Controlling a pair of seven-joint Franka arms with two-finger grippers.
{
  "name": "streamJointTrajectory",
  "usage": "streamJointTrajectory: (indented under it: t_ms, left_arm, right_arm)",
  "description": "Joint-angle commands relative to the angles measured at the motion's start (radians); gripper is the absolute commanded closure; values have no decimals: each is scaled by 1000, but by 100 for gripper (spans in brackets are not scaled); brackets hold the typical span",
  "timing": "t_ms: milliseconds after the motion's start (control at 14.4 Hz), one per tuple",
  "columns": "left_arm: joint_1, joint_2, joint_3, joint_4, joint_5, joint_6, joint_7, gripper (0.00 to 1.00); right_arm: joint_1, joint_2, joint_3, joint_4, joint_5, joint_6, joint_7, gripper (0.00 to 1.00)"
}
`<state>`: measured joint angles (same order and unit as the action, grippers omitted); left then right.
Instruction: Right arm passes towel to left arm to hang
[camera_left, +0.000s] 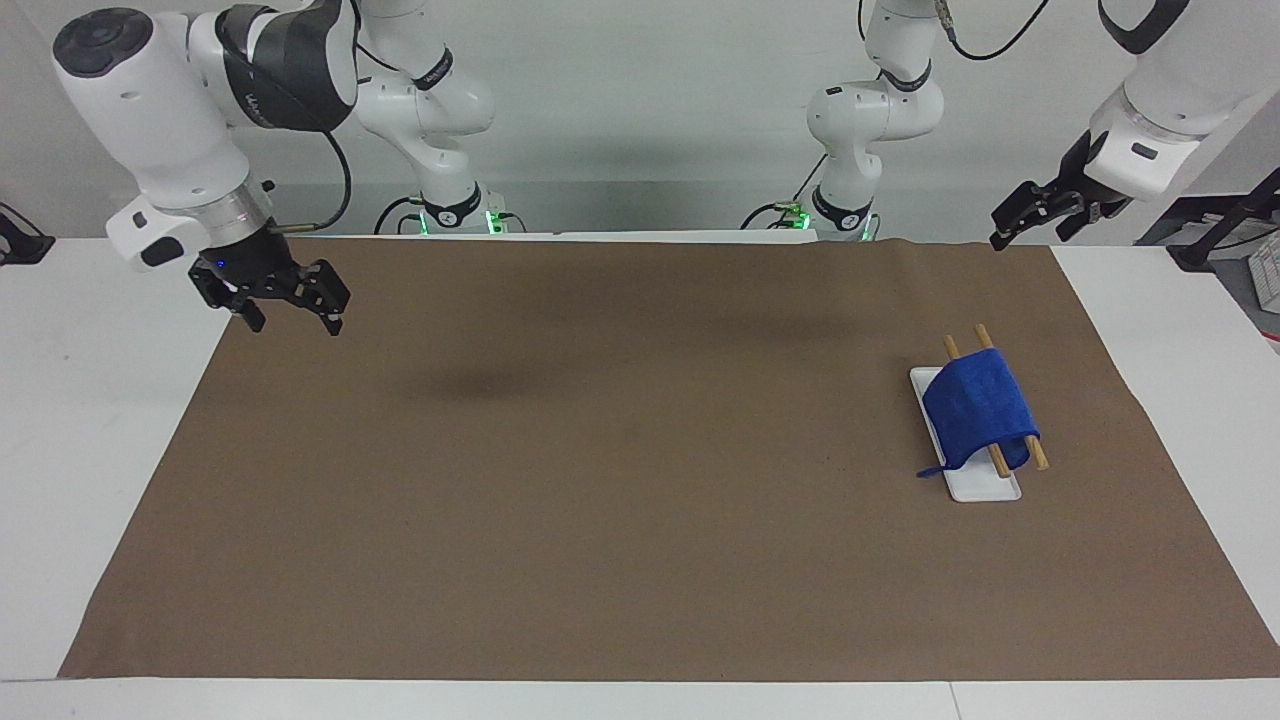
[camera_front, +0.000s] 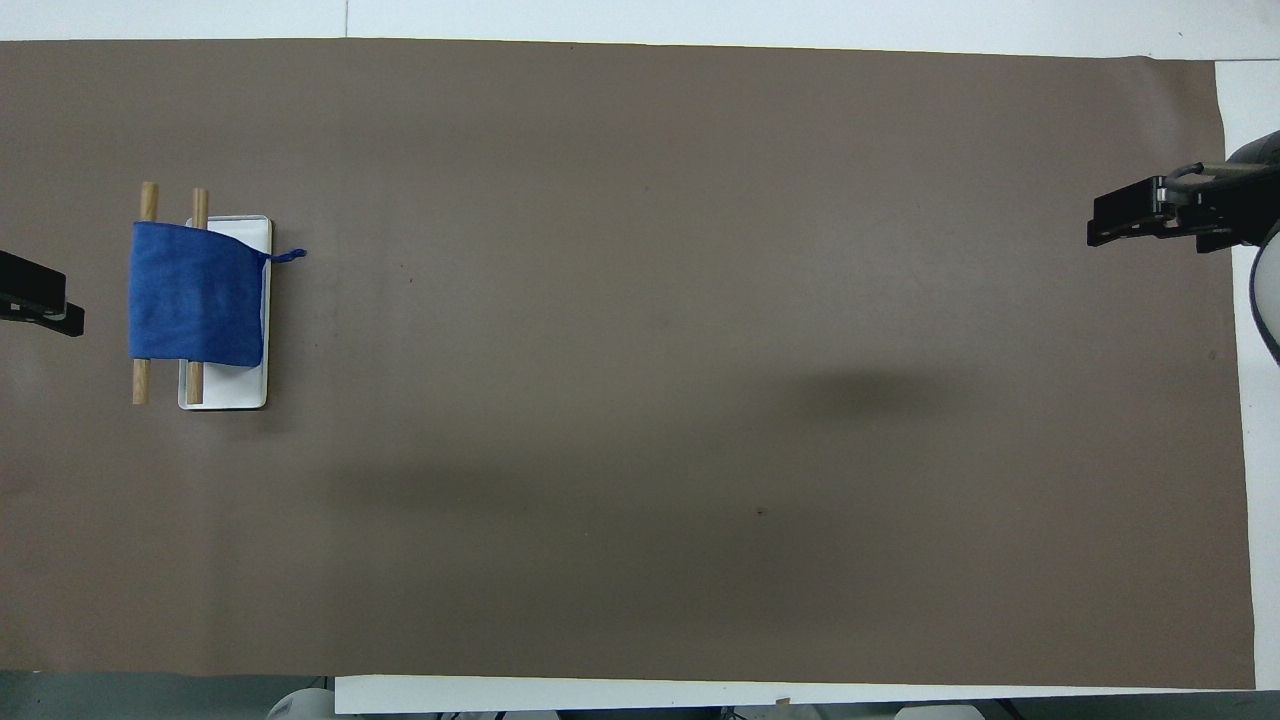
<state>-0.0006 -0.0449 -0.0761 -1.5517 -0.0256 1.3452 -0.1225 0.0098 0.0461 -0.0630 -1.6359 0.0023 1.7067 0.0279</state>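
1. Left gripper (camera_left: 1040, 212): upper right of the facing view, raised over the table's robot-side edge at the left arm's end. Fingers spread, nothing between them.
2. Right gripper (camera_left: 290, 310): upper left of the facing view, over the mat's corner at the right arm's end. Fingers apart, empty; this arm waits.
3. Towel (camera_left: 978, 407): right of the facing view, draped across two wooden rods (camera_left: 1036, 455) above a white tray (camera_left: 985, 487). Loop hangs off the corner at lower left.
4. Rods' long axis runs toward and away from the robots.
5. Judgement: left gripper is much nearer; hanging looks complete.
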Motion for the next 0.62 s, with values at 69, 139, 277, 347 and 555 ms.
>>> streamJointTrajectory:
  t_ms: [69, 139, 277, 347, 555]
  left_arm:
    - [2, 11, -2, -7, 10, -9, 11, 0]
    - [-2, 10, -4, -5, 13, -12, 9, 0]
    - [-4, 10, -7, -4, 12, -18, 4, 0]
    - [-4, 10, -8, -4, 12, -15, 3, 0]
    - [-4, 7, -1, -4, 10, -11, 7, 0]
  right_arm:
    - [-2, -18, 0, -16, -8, -7, -19, 0]
    - [-2, -18, 0, -16, -8, -7, -19, 0]
    - [-2, -18, 0, -16, -8, -7, -19, 0]
    - [-2, -18, 0, -16, -8, -7, -19, 0]
    - [-2, -18, 0, -16, -8, -7, -19, 0]
